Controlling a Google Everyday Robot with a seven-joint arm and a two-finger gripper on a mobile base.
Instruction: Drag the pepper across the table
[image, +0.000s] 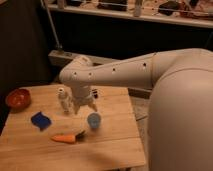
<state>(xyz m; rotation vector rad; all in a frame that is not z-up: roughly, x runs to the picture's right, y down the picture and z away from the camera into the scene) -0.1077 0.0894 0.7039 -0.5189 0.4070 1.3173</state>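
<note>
The pepper is a small orange tapered toy with a dark green stem at its right end. It lies flat near the front of the light wooden table. My gripper hangs from the white arm above the table's middle, behind and slightly right of the pepper, well apart from it. It holds nothing that I can see.
A red-orange bowl sits at the table's left edge. A wavy blue piece lies left of the pepper. A small white bottle stands beside the gripper. A blue cup stands just right of the pepper's stem.
</note>
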